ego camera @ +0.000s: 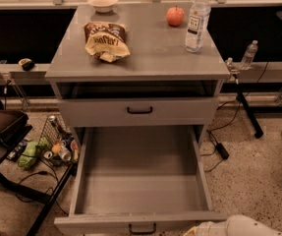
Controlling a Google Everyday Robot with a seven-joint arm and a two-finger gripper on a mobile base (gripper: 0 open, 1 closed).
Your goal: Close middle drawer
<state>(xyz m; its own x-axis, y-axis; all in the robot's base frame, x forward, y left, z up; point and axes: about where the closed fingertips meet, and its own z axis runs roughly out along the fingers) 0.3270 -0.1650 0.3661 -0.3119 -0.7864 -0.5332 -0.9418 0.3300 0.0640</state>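
We see middle drawer (140, 181) pulled out; claw (200, 229) at bottom right beside its front, we cannot tell its grip state.

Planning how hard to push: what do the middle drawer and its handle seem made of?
The middle drawer: likely painted wood or laminate, matte grey, uniform, no grain. Its handle: thin, dark, probably metal. The gripper sits at the bottom edge, right of the handle.
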